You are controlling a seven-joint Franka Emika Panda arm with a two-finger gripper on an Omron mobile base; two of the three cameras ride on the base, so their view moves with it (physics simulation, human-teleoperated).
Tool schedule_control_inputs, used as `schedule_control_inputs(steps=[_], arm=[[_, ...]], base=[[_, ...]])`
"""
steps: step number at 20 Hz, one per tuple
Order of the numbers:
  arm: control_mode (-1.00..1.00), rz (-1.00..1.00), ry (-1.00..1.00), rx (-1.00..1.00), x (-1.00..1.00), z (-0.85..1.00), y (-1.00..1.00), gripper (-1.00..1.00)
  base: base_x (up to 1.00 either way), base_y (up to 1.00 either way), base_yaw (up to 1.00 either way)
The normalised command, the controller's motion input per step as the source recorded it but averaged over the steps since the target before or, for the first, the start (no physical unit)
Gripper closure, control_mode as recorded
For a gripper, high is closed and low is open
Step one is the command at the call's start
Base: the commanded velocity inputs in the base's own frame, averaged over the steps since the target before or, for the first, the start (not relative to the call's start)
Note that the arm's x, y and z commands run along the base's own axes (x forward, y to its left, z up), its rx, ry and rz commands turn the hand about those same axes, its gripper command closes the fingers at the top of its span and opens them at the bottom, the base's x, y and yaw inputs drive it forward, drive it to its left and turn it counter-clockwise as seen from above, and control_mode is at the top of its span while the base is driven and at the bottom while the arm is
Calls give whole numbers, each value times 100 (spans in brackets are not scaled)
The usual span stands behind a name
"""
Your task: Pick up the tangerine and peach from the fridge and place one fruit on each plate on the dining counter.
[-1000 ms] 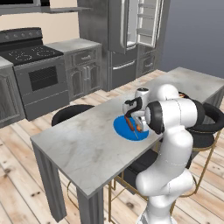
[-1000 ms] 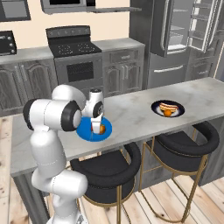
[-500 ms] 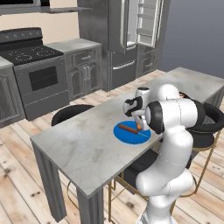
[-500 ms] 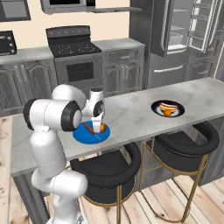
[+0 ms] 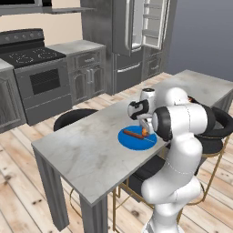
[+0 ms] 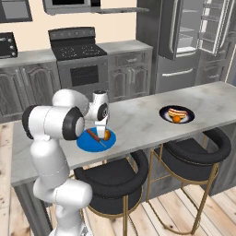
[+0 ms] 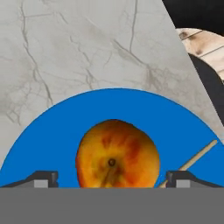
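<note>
Gripper (image 5: 144, 129) above blue plate (image 5: 129, 140).

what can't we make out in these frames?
- Peach on the blue plate: underside cut by the hand view's bottom edge.
- Fingers: mere tips show in the hand view.
- Dark plate: orange item beside the hot dog too small to identify, right base view.
- Fridge shelves: too small to tell contents.

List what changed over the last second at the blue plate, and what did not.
The gripper opened: its fingertips now stand wide on either side of the peach, which sits let go on the blue plate. The hand hangs low over the plate as before. The stick-like thing on that plate, the dark plate with its food, the counter and the open fridge stayed put.
</note>
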Motion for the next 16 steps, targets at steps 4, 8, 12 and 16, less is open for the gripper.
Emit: schedule_control_inputs(steps=[4,8,12,16], arm=[[-100,0,-1,-12,-34,61,11,-100],[-100,7,0,-5,-59,71,1,-100],[-100,33,1,-4,-95,56,7,-100],[-100,59,7,-12,-88,33,18,-100]], base=[[0,0,0],[0,0,0],[0,0,0],[0,0,0]])
